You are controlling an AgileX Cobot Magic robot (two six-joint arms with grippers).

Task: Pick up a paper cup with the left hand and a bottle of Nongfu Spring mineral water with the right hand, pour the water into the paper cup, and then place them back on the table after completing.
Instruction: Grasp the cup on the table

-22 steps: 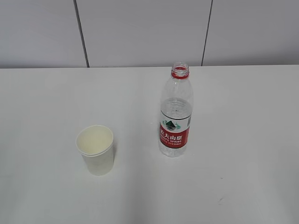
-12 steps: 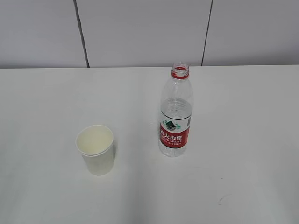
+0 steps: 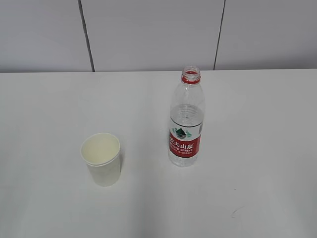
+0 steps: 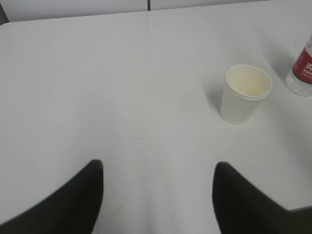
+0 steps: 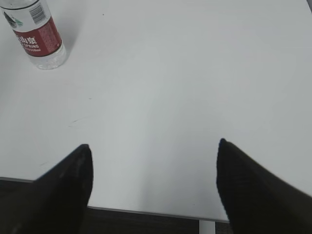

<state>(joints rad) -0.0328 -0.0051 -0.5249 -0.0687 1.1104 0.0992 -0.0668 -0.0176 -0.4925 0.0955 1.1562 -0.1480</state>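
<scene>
Approach is the step in hand: with the paper cup (image 3: 101, 165) and uncapped bottle (image 3: 185, 119) upright and apart on the table (image 3: 44, 109), each empty gripper, left hand (image 4: 158, 170) and right hand (image 5: 153, 151), should straddle its target squarely

table (image 3: 49, 99) plain white; paper cup (image 3: 102, 165) white outside, pale cream inside; bottle (image 3: 185, 124) clear, red neck ring, label red with white lettering plus white band and green-black mountain logo; water (image 3: 186, 116) colourless; left hand (image 4: 158, 178) and right hand (image 5: 153, 156) fingers black
</scene>
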